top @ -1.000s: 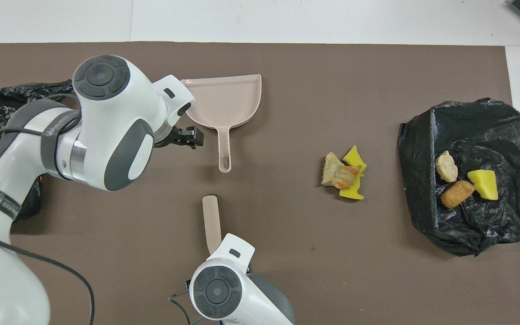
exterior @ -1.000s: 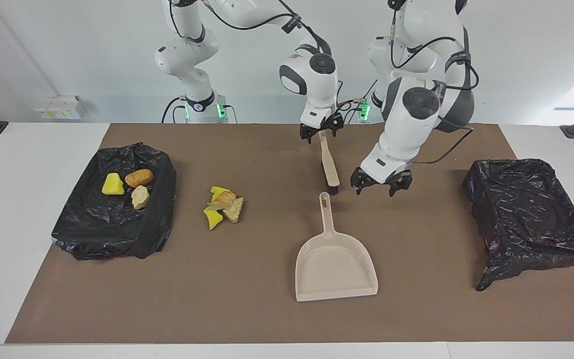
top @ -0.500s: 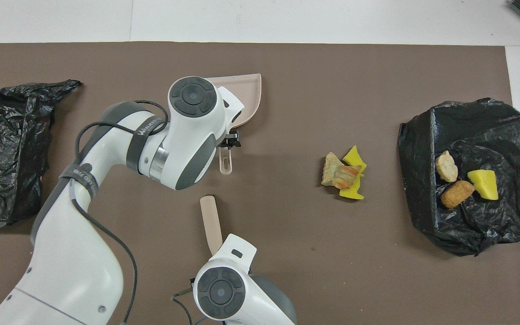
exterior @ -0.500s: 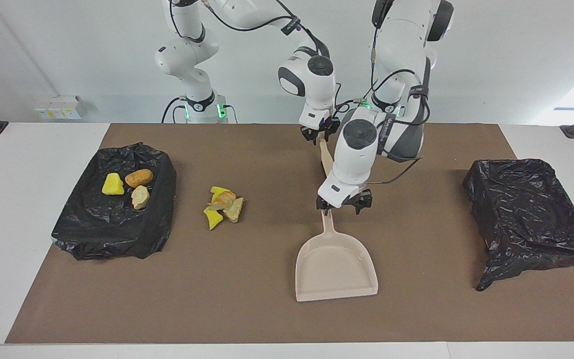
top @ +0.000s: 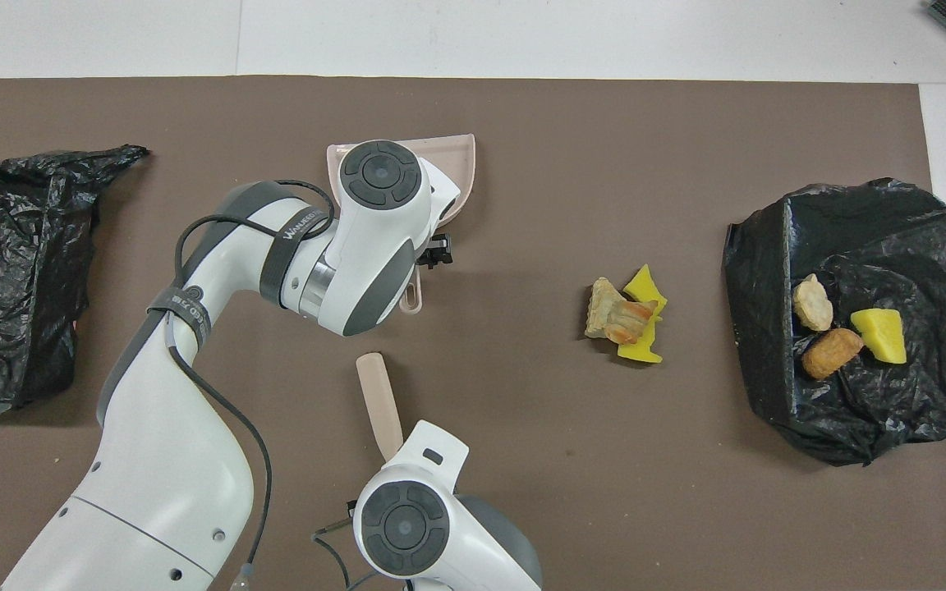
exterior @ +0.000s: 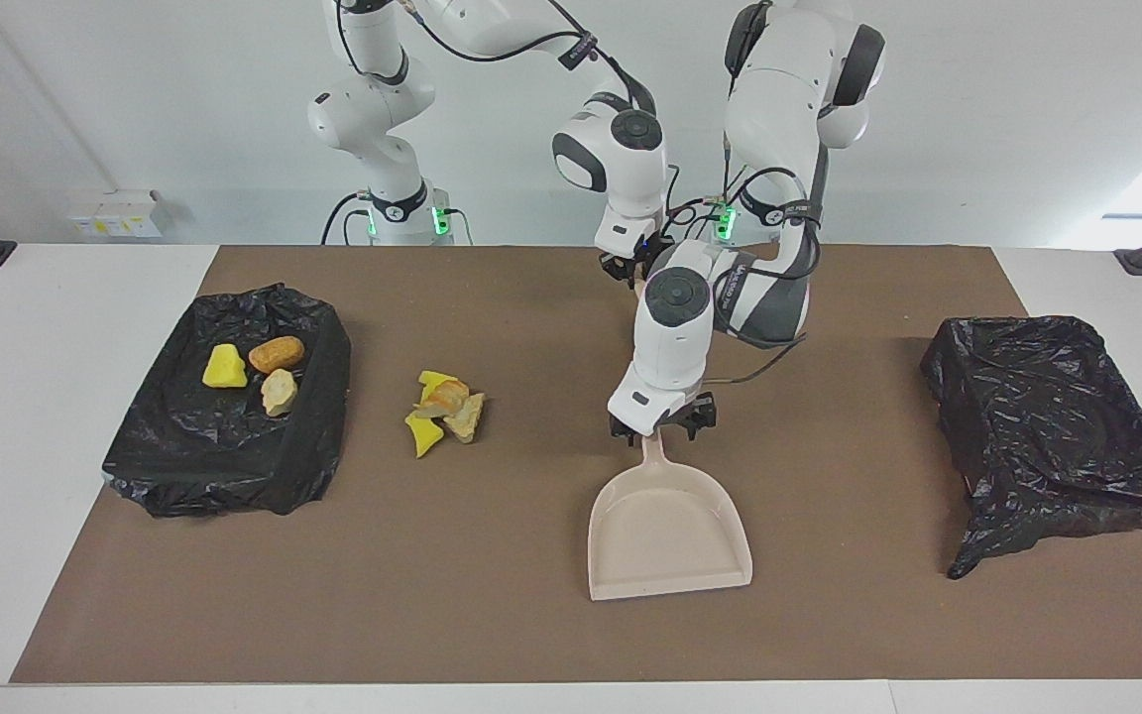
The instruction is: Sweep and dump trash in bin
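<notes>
Left tool (exterior: 661,426) spread open over dustpan (exterior: 668,526) handle, not gripping; right tool (exterior: 636,270) holds brush (top: 380,402) handle; loose trash (exterior: 444,409) piled on worktop (exterior: 531,615) beside bin (exterior: 224,407).

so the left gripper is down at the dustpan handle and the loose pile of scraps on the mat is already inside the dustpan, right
Not quite. The left gripper is down at the handle of the dustpan, but the loose pile of scraps is not inside it. The facing view shows the pile lying on the brown mat, apart from the dustpan, between it and the black-lined bin that already holds three pieces.
</notes>
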You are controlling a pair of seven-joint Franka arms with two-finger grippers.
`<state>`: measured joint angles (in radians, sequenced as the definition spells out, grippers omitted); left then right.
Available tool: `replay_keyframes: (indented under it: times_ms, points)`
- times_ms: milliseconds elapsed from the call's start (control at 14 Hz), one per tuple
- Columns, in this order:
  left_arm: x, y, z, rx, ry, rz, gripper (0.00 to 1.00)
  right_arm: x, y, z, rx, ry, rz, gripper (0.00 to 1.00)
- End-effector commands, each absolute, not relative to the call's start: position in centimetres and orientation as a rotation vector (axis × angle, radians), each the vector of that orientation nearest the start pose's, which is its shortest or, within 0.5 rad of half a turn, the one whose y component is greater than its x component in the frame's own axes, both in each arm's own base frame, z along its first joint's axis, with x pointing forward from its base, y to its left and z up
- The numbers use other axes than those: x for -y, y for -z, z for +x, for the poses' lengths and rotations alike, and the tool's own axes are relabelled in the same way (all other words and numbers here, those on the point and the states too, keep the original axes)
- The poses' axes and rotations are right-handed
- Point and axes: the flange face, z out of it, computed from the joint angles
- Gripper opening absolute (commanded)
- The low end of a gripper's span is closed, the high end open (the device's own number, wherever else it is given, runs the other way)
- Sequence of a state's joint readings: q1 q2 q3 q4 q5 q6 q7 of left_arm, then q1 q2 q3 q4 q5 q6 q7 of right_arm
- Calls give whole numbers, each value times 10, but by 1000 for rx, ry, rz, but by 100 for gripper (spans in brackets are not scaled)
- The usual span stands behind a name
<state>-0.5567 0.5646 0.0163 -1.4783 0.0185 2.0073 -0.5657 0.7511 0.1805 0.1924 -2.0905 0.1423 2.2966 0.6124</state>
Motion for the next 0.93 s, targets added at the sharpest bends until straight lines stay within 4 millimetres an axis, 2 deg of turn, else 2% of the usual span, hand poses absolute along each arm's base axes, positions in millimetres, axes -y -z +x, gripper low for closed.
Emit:
replay_keyframes:
  times_ms: [0,71,143,357,500,643,786,857]
  points:
    - [367,-353,600,63,-63,-3121,62,-440,-375,350,346,-112,-3014,0]
    - [367,-354,599,98,-63,-3120,35,-424,-388,357,344,-130,-3028,0]
    - [366,-355,600,107,-54,-3114,0,-410,-399,362,357,-154,-3041,0]
    - [355,-359,608,115,-28,-3116,0,-371,-422,369,346,-209,-3073,0]
    - [350,-371,610,104,-1,-3124,0,-332,-432,378,308,-241,-3090,0]
    - [343,-390,612,-34,61,-3096,0,-292,-436,390,267,-275,-3099,0]
    - [327,-402,607,-276,41,-3070,0,-249,-445,410,167,-288,-3101,0]
    - [313,-405,607,-426,4,-3044,0,-216,-450,427,92,-268,-3095,0]
